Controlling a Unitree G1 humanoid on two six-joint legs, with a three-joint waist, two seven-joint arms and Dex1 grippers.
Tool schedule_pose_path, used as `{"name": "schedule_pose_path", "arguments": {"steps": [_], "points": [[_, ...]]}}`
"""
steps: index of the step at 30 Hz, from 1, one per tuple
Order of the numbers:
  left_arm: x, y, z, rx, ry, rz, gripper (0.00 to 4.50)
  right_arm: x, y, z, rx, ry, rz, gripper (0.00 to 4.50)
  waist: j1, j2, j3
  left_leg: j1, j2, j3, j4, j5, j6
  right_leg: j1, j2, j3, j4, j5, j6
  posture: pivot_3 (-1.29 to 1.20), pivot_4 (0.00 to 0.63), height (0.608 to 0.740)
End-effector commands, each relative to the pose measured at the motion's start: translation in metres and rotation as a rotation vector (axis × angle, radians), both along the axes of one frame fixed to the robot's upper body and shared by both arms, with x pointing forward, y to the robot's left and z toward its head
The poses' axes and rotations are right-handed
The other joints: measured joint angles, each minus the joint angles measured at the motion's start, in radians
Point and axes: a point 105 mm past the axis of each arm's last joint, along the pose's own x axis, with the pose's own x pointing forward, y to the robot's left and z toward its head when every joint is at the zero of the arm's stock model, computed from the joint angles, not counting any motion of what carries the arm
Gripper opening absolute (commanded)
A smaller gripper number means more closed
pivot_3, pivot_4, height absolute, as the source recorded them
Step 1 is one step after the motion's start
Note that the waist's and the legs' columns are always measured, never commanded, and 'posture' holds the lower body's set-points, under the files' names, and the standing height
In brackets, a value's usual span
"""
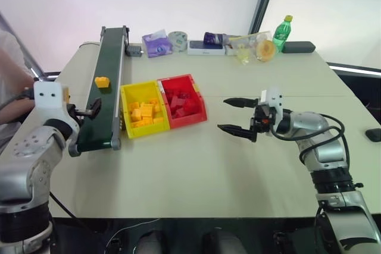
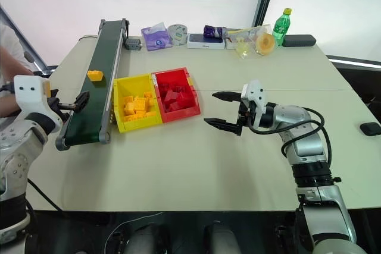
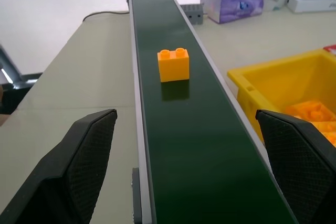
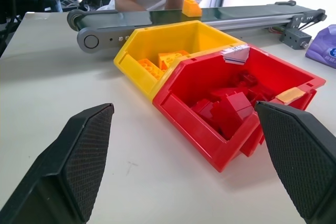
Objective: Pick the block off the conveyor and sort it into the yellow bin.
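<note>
Block mid-conveyor (edges clear)

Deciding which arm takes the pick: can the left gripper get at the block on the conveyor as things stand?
Probably yes. The left gripper is open at the conveyor's near end, facing along the belt toward the block, and nothing lies on the belt between them.

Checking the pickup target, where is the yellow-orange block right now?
In the left eye view the block sits on the conveyor, robot's left, beyond the open left gripper and beside the yellow bin.
</note>
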Motion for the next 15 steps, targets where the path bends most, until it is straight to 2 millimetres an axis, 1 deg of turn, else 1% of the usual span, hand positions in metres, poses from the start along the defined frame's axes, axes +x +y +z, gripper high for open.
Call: {"name": "schedule_pose_path", "arguments": {"steps": [1, 4, 7, 15], "points": [[0.006, 0.006, 0.007, 0.009, 0.0, 0.038, 4.48, -0.002, 0.004, 0.014, 0.017, -0.051, 0.016, 4.5, 0.0, 0.0, 0.0, 0.0, 0.0, 0.0, 0.0, 0.0, 0.0, 0.0, 0.0, 0.0, 0.0, 0.0, 0.0, 0.0, 0.15, 0.74], [0.01, 0.006, 0.002, 0.017, 0.017, 0.059, 4.48, -0.003, 0.004, 0.014, 0.018, -0.052, 0.013, 4.5, 0.001, 0.0, 0.0, 0.0, 0.0, 0.0, 0.0, 0.0, 0.0, 0.0, -0.001, 0.0, 0.0, 0.0, 0.0, 0.0, 0.15, 0.74], [0.011, 0.007, -0.003, 0.028, 0.037, 0.068, 4.48, -0.003, 0.002, 0.013, 0.018, -0.05, 0.007, 4.5, 0.002, 0.0, 0.0, 0.0, 0.0, 0.0, 0.0, 0.0, 0.0, 0.0, 0.0, 0.0, 0.0, 0.0, 0.0, 0.0, 0.15, 0.74], [0.011, 0.002, -0.013, -0.032, 0.058, 0.042, 4.48, -0.005, 0.002, 0.012, 0.021, -0.047, 0.002, 4.5, 0.002, 0.0, 0.0, 0.0, 0.0, 0.0, 0.0, 0.0, 0.0, 0.0, -0.001, 0.0, 0.0, 0.0, 0.0, 0.0, 0.15, 0.74]]}}
